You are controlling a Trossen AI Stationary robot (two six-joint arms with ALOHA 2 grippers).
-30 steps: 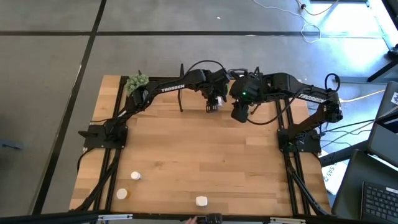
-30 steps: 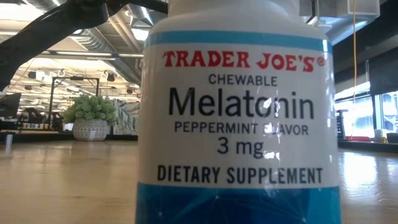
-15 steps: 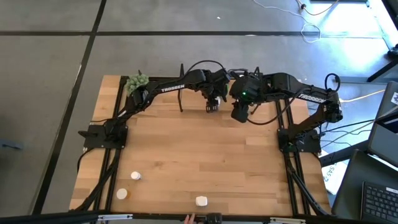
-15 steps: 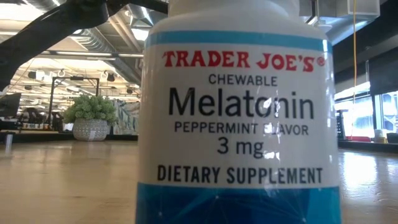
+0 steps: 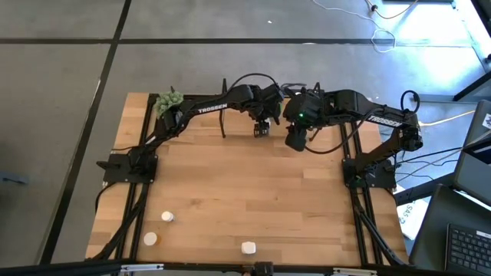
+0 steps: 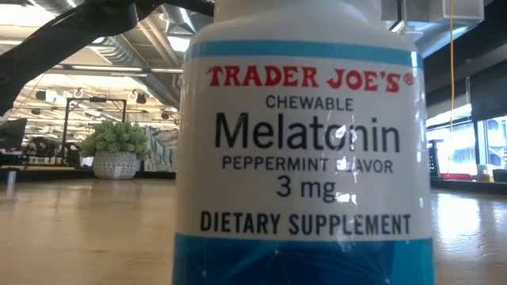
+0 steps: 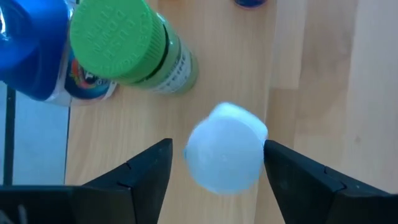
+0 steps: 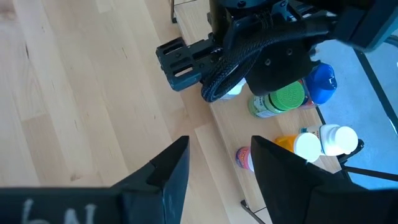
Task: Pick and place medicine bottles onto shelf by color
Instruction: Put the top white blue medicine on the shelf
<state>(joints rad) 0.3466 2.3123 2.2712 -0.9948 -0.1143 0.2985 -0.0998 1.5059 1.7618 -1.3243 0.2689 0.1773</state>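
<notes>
White-capped bottle (image 7: 225,157) upright between open left hand (image 7: 217,165)

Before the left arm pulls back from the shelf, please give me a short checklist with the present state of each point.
1. Left fingers apart from the white-capped bottle: ok, gaps show on both sides.
2. That bottle upright on the light-wood shelf board: ok.
3. Green-capped bottle and blue-capped bottle clear of the fingers: ok.
4. Right gripper empty: ok.
5. Bottles left on the wooden table: not ok, three remain.
</notes>
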